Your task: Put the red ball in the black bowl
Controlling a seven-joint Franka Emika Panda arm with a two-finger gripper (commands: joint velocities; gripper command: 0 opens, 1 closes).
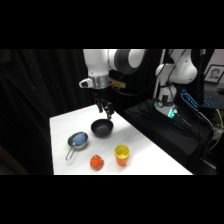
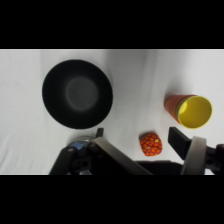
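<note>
A: What can't you make out?
B: In the wrist view the silver handled pan (image 2: 80, 147) sits mostly behind the end effector's black linkage.
A: And the arm?
B: Its middle is cut off at the side view's top.

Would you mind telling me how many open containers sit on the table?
3: bowl under the tool, pan at its left, cup near the front edge.

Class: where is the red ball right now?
Side view: the red ball sits near the table's front edge, between the pan and yellow cup.
</note>
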